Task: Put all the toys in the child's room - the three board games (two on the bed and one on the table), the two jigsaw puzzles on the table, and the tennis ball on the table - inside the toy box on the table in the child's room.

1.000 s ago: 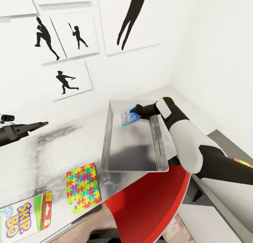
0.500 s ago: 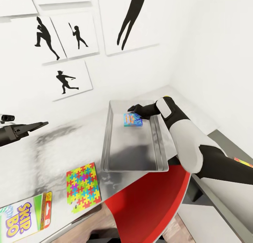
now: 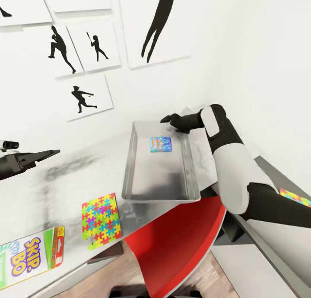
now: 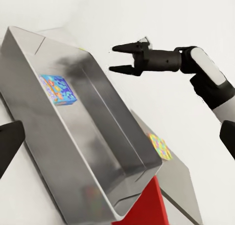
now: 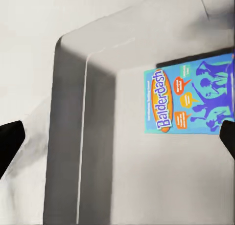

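The blue-and-orange board game box [image 3: 160, 144] lies flat inside the light grey rectangular toy box [image 3: 131, 160]; the right gripper [image 3: 166, 118], released and empty, hovers above its far edge.

Right arm [image 3: 233, 160]: smooth glossy white shells over the forearm and upper segment, separated by matte black joint sections at wrist and elbow, with a white rounded cuff just behind the black wrist; right gripper [image 4: 117, 58]: all black, two slim tapering fingers [image 4: 122, 48] ending in points, mounted on a black cylindrical wrist with a small pale block on top. Left gripper [image 3: 52, 152]: black, angular, wedge-shaped body narrowing to a point, with a small grey-white camera-like module [image 3: 8, 144] mounted above it.
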